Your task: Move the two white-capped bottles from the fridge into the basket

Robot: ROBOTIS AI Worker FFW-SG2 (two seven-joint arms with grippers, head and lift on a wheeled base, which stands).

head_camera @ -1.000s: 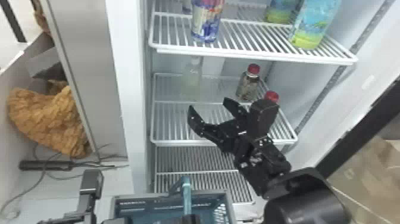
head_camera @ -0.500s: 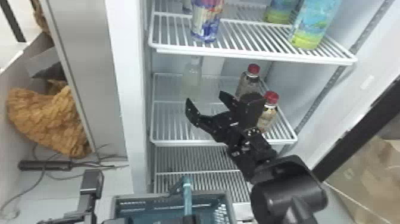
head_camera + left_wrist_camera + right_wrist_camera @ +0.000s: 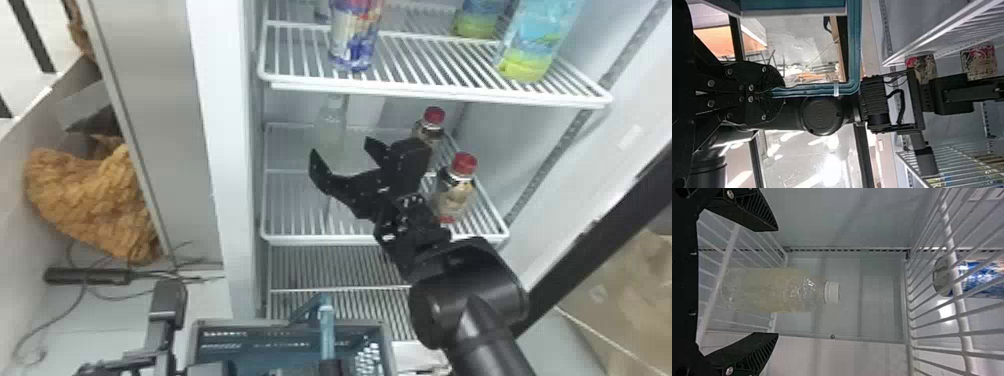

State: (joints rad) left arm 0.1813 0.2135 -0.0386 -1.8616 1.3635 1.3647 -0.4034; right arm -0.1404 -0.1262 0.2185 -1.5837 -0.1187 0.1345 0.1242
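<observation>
In the right wrist view, the left bottle (image 3: 770,290) is pale yellow, its cap (image 3: 831,291) white; in the head view, the bottom basket (image 3: 285,345) is teal, the upper-right bottle (image 3: 537,47) blue and lime.

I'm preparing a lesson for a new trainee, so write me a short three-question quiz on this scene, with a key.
1. Fill in the blank: the clear bottle ahead of the open right gripper has a ____ cap.

2. True or false: the left gripper is shut on the handle of the basket.

3. Which of these stands on the same fridge shelf as the clear bottle?
A) the brown cloth
B) a red-capped bottle
C) the basket

Key: 1. white; 2. true; 3. B
</observation>
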